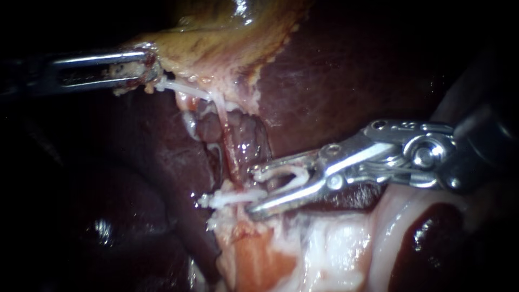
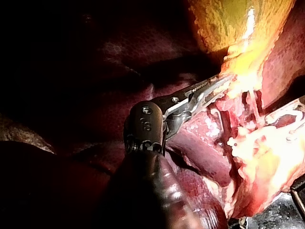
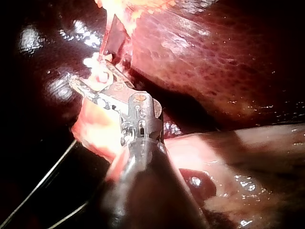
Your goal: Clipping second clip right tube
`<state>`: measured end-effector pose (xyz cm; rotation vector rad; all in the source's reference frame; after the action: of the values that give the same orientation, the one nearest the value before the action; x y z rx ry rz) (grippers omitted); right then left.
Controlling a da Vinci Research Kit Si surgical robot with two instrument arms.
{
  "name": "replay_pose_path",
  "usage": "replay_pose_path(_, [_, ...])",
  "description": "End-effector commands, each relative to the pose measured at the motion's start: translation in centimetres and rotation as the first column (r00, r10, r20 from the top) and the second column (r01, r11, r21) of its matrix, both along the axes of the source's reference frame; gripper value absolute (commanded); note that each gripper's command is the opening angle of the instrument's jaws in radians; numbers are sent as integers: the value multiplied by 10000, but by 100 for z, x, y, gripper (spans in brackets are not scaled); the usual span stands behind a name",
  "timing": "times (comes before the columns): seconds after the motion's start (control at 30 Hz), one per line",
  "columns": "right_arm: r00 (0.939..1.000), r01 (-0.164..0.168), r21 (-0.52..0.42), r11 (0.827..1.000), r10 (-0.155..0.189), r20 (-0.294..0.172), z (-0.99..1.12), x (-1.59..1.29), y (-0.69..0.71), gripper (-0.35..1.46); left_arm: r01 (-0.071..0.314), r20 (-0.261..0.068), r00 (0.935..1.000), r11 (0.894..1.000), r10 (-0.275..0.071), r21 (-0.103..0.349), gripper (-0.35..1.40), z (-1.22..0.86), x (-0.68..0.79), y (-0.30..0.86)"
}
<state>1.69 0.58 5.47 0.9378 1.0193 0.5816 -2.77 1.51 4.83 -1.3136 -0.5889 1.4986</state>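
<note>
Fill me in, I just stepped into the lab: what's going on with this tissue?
The left instrument has its jaws shut on the edge of the gallbladder, holding it stretched. The right instrument carries a white clip between its jaws, not yet closed, brought up to the tube. A second clip already sits fastened just below it. Whether the tube lies fully inside the open clip is hard to tell.

Open white clip beside pink tube

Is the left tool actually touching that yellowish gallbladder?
Touching. Endoscope view: the left tool clamps the gallbladder edge between its jaws.
</note>
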Motion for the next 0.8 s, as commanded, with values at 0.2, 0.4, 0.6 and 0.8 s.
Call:
replay_pose_path(0.2, [10000,-60,-133,9999,61,64,19,20,-11,50,9,-8,10000,10000,-9,2,-35,0,-1,0])
replay_pose_path(0.4, [9997,-177,-222,9996,180,136,27,37,-17,50,15,-12,10000,10000,-15,3,-35,0,-2,0])
replay_pose_path(0.6, [9996,-218,-247,9995,222,157,30,40,-18,50,17,-13,10000,10000,-17,3,-35,0,-3,0])
replay_pose_path(0.8, [9995,-300,-222,9993,302,74,32,46,-17,50,24,-17,10000,10000,-24,2,-35,0,-4,1])
